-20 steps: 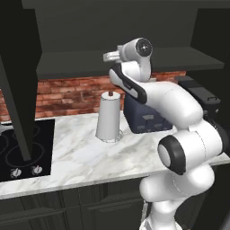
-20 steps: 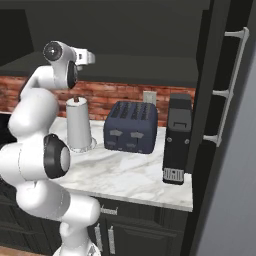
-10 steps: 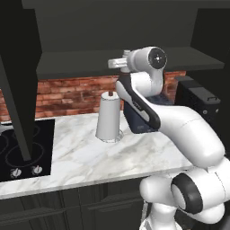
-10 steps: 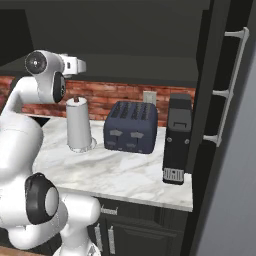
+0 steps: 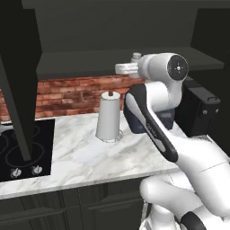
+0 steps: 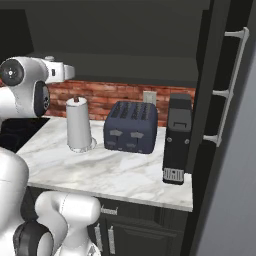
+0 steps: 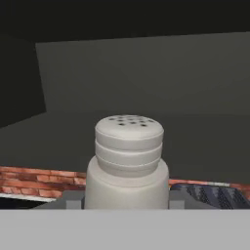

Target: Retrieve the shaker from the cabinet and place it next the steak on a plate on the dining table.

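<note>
At the far left of the left base view a black cooktop (image 5: 18, 155) is set into the marbled worktop (image 5: 90, 157), and the cabinet's open dark door hangs above it. Right of the cooktop a white paper-towel roll (image 5: 108, 117) with a dark knob stands upright on the worktop, in front of the red brick wall (image 5: 72, 92). Above the bricks runs the flat dark shelf of the cabinet (image 5: 90, 60). Just in front of the shelf's near edge, above and a little right of the roll, the claw (image 5: 130, 64) is clamped on the shaker (image 5: 135, 57), whose pale cap peeps up over the white hand. In the hand view the shaker (image 7: 128, 163) stands upright and close to the camera, its holed cap on top, with a finger pad (image 7: 73, 199) at each side of its base and the dark cabinet (image 7: 146, 83) interior behind it. In the right base view the claw (image 6: 70, 71) sits just left of the roll (image 6: 79, 125). Right of the roll is a dark blue toaster (image 6: 131, 126) near the wall, then a black coffee machine (image 6: 178, 138) near the worktop's right end, beside a tall dark cupboard (image 6: 220, 125) with silver handles
</note>
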